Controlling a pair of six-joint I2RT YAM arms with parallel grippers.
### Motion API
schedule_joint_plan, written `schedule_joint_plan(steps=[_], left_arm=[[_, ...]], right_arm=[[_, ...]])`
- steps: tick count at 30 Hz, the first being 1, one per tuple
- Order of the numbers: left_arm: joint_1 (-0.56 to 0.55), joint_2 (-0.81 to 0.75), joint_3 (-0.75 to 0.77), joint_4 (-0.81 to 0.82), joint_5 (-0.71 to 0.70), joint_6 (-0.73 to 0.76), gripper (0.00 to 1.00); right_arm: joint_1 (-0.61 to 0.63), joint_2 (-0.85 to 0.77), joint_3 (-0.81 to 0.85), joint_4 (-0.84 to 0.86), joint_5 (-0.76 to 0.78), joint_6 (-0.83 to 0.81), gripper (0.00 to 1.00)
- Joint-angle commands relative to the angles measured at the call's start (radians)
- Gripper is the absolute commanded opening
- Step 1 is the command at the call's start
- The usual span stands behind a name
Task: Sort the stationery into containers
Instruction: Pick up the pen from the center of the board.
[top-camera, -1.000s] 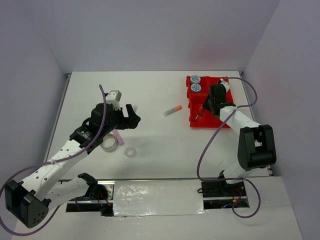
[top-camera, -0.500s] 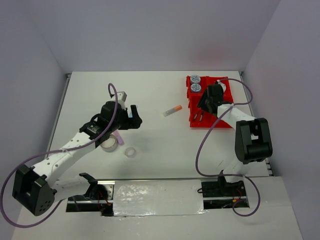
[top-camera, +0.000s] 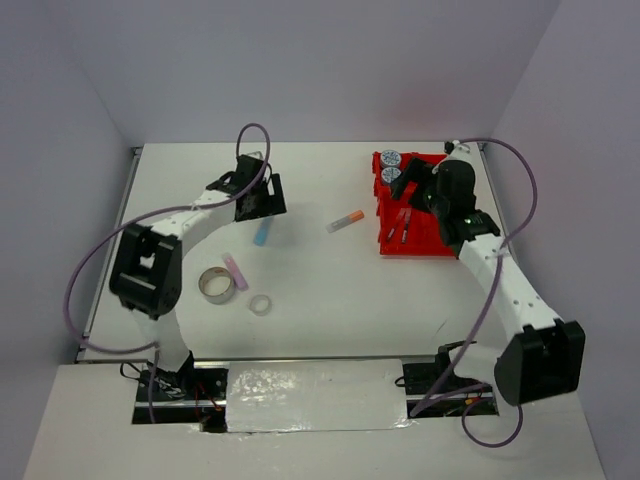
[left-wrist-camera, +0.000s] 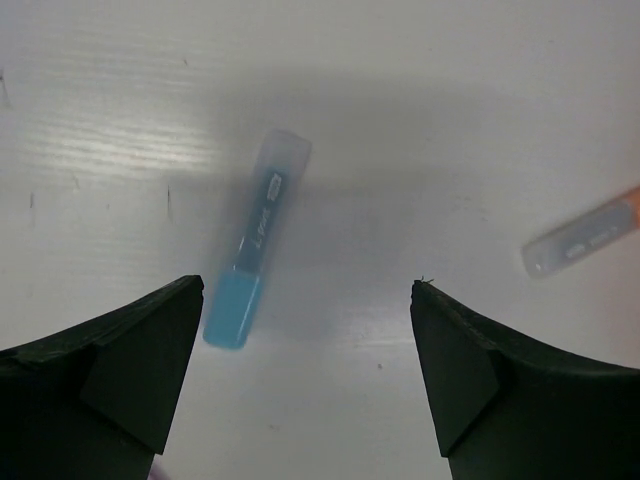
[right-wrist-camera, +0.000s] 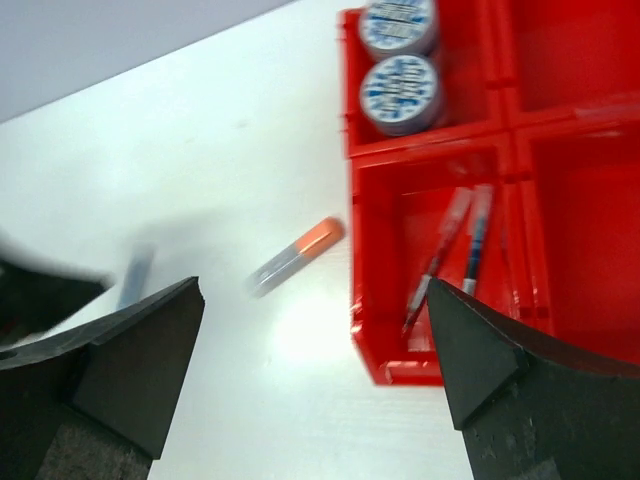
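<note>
The red tray (top-camera: 440, 245) stands at the right. Two blue-patterned tape rolls (top-camera: 391, 166) (right-wrist-camera: 400, 92) fill its far-left compartment, and a red pen (right-wrist-camera: 440, 262) and a blue pen (right-wrist-camera: 476, 240) lie in its near-left one (top-camera: 403, 225). My right gripper (top-camera: 408, 185) (right-wrist-camera: 313, 290) hangs open and empty above the tray's left wall (right-wrist-camera: 368, 300). An orange-capped stick (top-camera: 346, 220) (right-wrist-camera: 297, 256) (left-wrist-camera: 590, 235) lies left of the tray. My left gripper (top-camera: 265, 207) (left-wrist-camera: 307, 300) is open just over the blue stick (top-camera: 263, 232) (left-wrist-camera: 255, 240), not touching it.
A pink stick (top-camera: 234, 270), a large clear tape ring (top-camera: 216, 284) and a small one (top-camera: 260, 304) lie on the white table toward the near left. The tray's two right compartments (right-wrist-camera: 590, 200) show nothing inside. Grey walls close in the table.
My right gripper opened, left the pen in the near-left compartment and lifted back. My left arm swung away from the tape rings toward the far side, over the blue stick.
</note>
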Motion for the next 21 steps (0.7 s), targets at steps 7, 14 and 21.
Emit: schedule_joint_plan(steps=[7, 14, 21], left_arm=[[0.014, 0.257, 0.166, -0.14, -0.052, 0.035, 0.91], [-0.003, 0.246, 0.072, -0.137, -0.115, 0.023, 0.78], [-0.019, 0.297, 0.021, -0.121, -0.112, 0.038, 0.4]], right_arm=[[0.06, -0.217, 0.042, -0.167, -0.246, -0.135, 1.0], [0.082, -0.257, 0.048, -0.17, -0.284, -0.138, 1.0], [0.085, -0.276, 0.048, -0.164, -0.318, -0.135, 1.0]])
